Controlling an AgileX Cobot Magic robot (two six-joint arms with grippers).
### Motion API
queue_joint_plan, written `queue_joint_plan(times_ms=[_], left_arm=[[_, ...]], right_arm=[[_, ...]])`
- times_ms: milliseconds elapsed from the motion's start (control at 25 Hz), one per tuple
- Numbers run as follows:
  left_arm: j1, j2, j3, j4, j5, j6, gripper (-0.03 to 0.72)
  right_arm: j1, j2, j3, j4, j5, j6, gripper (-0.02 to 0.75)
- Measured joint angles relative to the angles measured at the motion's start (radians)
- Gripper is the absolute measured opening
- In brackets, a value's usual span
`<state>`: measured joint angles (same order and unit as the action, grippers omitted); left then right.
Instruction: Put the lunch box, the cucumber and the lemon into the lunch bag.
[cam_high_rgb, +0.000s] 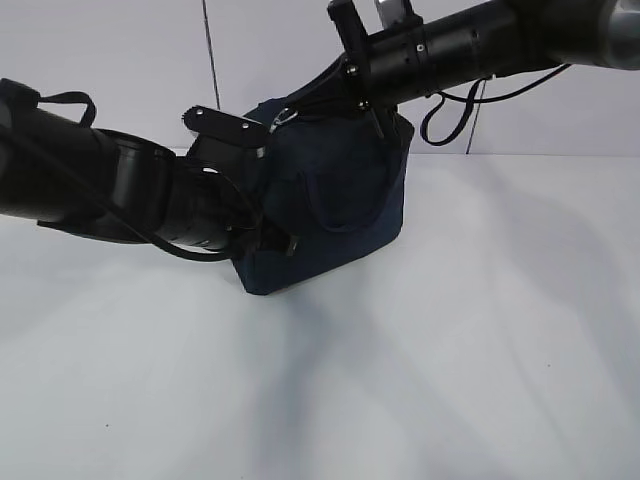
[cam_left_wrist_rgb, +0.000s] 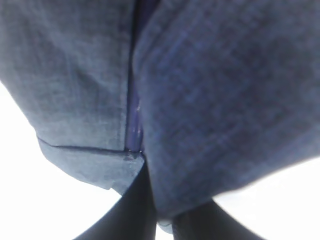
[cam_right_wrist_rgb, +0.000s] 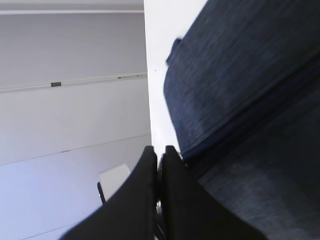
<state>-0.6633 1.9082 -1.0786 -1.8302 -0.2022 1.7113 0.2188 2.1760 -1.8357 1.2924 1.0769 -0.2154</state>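
Looks like a lab/robot test cell, not a home. Plain white tabletop, bare white wall panels with a dark vertical seam behind it, two black robot arms over the table. Right wrist view: more blank pale panelling.

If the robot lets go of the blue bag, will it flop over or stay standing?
The lunch bag is soft cloth with folds, so it would probably sag rather than stay stiff. It looks upright, with its bottom on the table, so it would likely settle where it stands. The left pincer seems to pinch the fabric, which bunches easily.
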Motion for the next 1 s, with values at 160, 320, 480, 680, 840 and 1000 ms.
queue_joint_plan(times_ms=[160, 320, 480, 680, 840, 1000], left_arm=[[-0.004, 0.000, 0.000, 0.000, -0.010, 0.000, 0.015], [-0.016, 0.000, 0.000, 0.000, -0.012, 0.000, 0.014], [-0.025, 0.000, 0.004, 0.000, -0.020, -0.002, 0.014], [-0.029, 0.000, 0.009, 0.002, -0.024, -0.002, 0.014], [-0.029, -0.008, 0.037, 0.004, -0.040, -0.002, 0.014], [-0.029, -0.037, 0.079, 0.010, -0.052, -0.002, 0.014]], right_arm=[[-0.026, 0.000, 0.000, -0.002, 0.000, -0.010, 0.020], [-0.028, 0.000, 0.000, -0.004, -0.009, -0.020, 0.020], [-0.028, 0.000, 0.000, -0.002, -0.017, -0.036, 0.020], [-0.038, 0.000, 0.000, 0.002, -0.021, -0.037, 0.020], [-0.041, 0.000, 0.000, 0.037, -0.026, -0.061, 0.020], [-0.041, 0.000, 0.000, 0.053, -0.046, -0.083, 0.020]])
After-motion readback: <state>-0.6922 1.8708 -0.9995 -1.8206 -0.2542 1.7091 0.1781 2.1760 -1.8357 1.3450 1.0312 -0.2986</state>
